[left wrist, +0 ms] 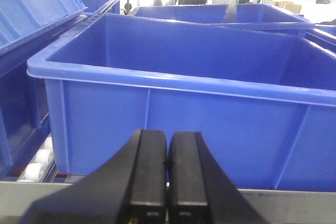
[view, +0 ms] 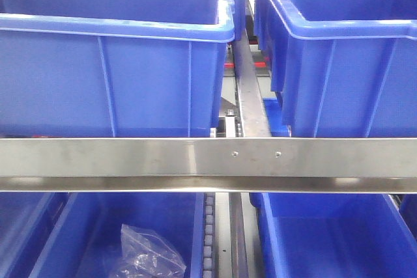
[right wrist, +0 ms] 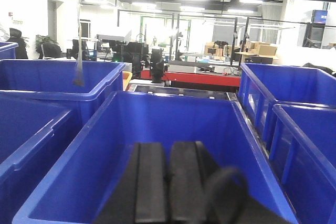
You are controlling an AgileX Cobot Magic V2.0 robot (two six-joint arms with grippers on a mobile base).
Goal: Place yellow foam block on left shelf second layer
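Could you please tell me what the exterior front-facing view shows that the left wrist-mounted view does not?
Only the front-facing view shows a lower row of bins beneath the steel shelf rail, and a clear plastic bag lying in one of them. Only the left wrist view shows the left gripper, shut with nothing in it, and white rollers on the shelf. Both show blue plastic bins; neither shows the yellow foam block.

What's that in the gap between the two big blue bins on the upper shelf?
In the front view, a grey metal rail runs back between the left bin and the right bin, meeting the steel crossbar in front.
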